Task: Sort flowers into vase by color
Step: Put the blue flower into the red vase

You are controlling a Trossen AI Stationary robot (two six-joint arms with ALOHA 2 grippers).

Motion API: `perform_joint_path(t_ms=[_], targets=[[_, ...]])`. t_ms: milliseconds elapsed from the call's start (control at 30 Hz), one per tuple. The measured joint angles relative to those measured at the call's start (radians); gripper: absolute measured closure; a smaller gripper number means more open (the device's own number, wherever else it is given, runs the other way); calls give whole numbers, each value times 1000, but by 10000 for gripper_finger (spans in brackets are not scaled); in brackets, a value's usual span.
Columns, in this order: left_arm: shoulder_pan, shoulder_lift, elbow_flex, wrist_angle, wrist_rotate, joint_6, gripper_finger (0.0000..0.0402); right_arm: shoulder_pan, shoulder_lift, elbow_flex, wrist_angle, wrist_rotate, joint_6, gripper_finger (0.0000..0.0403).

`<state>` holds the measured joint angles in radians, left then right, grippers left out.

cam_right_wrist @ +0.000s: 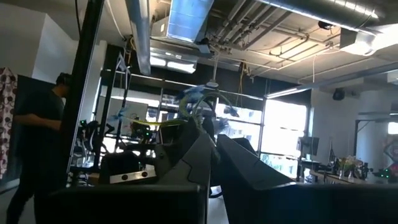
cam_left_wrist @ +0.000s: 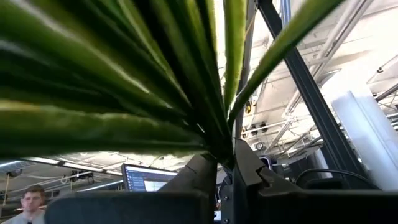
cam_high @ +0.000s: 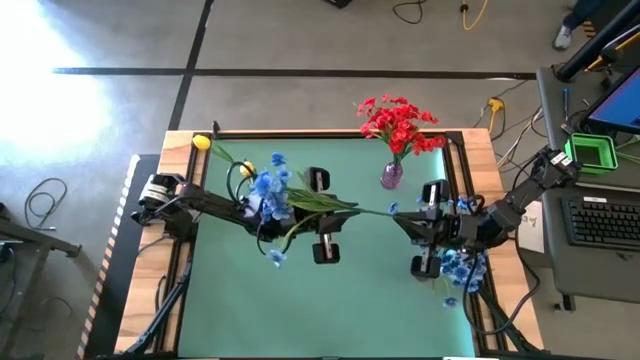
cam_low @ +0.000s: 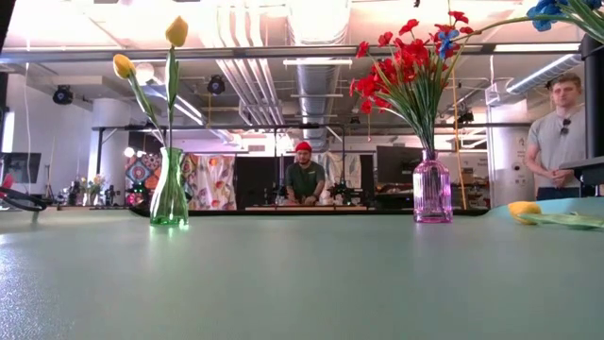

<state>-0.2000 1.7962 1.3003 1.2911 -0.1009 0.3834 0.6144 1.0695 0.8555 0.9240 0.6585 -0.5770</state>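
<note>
My dark fingers (cam_left_wrist: pixel 205 180), green leaves (cam_left_wrist: pixel 124 81), blue blossoms (cam_high: pixel 268 188), red blooms (cam_high: pixel 398 122) in pink vase (cam_low: pixel 432 191), yellow tulips (cam_low: pixel 176 32) in green vase (cam_low: pixel 169 192), green table (cam_low: pixel 302 283).

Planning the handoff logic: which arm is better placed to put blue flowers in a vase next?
Probably left. The left gripper is shut on the blue flowers over mid-table, nearer the pink vase than the green one. The right gripper, also shut on blue stems, sits at the table's right edge.

You are looking at two dark, near-black arms built of slim jointed segments, the left arm (cam_high: pixel 205 203) carrying a silver-grey motor block at its base. The right arm (cam_high: pixel 510 208) is trailing black cables, and the fingers (cam_right_wrist: pixel 249 177) are showing as matte, angular wedges.
</note>
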Motion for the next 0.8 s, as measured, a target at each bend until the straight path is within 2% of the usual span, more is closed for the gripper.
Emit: perform_joint_path(t_ms=[200,400,567,633,800], targets=[[0,0,0,-10,-3,0,399,0,0,0,-23,17,0,347],[1,-2,0,-75,-29,1,401,5,0,3,-36,181,0,273],[-3,-27,0,-263,-79,1,401,38,0,20,-83,283,0,216],[-8,-44,-1,-354,-98,0,401,55,0,36,-146,321,12,197],[-40,-107,-1,-546,-239,15,402,69,0,94,-385,356,143,160]])
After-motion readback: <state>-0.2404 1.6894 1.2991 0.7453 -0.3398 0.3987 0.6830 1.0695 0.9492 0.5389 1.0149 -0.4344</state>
